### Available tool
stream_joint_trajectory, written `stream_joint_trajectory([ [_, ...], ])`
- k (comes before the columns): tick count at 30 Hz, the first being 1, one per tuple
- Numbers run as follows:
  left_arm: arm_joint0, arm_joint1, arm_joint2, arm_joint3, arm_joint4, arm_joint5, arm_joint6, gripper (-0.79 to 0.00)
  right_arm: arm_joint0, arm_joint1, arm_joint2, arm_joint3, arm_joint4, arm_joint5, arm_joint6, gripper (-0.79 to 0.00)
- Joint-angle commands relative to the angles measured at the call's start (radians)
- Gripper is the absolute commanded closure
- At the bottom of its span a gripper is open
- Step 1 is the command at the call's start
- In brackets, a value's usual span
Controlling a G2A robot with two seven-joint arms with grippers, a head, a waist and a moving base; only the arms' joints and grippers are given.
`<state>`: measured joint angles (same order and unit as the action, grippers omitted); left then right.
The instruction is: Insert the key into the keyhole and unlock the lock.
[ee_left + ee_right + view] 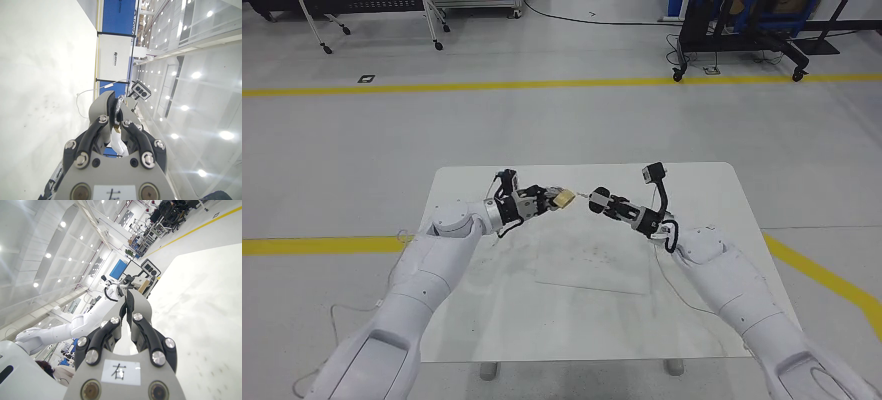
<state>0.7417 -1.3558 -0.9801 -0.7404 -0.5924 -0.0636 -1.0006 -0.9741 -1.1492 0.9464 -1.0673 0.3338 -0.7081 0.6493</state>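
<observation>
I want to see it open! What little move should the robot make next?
Probably ease the right gripper slightly toward the lock held by the left gripper: the key points at it, yet a small gap seems to separate them.

Top view high above table (702, 190), wrist views close, facing each other

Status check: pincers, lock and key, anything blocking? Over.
Left pincer shut on lock, above table. Right pincer shut on key, tip near lock, insertion unclear. Nothing between them.

Wrist labels (114, 192) carry one character; banner (114, 60) carries lettering.
</observation>
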Motion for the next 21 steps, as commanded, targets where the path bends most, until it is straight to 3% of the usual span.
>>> stream_joint_trajectory([
  [1, -0.004, -0.002, 0.000, 0.008, -0.004, -0.002, -0.008, 0.000, 0.000, 0.000, 0.000, 0.000, 0.000, 0.000, 0.000, 0.000],
  [6, -0.012, -0.007, 0.004, 0.024, -0.001, -0.011, -0.015, 0.000, -0.002, 0.000, 0.001, -0.003, -0.011, 0.009, -0.008, 0.000],
  [10, -0.016, -0.010, 0.006, 0.030, 0.015, -0.025, 0.003, 0.000, -0.030, 0.002, 0.030, -0.041, 0.122, 0.096, 0.018, 0.000],
  [18, -0.020, -0.015, 0.019, 0.030, 0.087, -0.046, 0.095, 0.000, -0.130, 0.016, 0.069, -0.209, 0.179, 0.577, -0.077, 0.000],
  [21, -0.016, -0.021, 0.026, 0.022, 0.104, -0.040, 0.162, 0.000, -0.171, 0.024, 0.091, -0.295, 0.152, 0.703, -0.149, 0.000],
])
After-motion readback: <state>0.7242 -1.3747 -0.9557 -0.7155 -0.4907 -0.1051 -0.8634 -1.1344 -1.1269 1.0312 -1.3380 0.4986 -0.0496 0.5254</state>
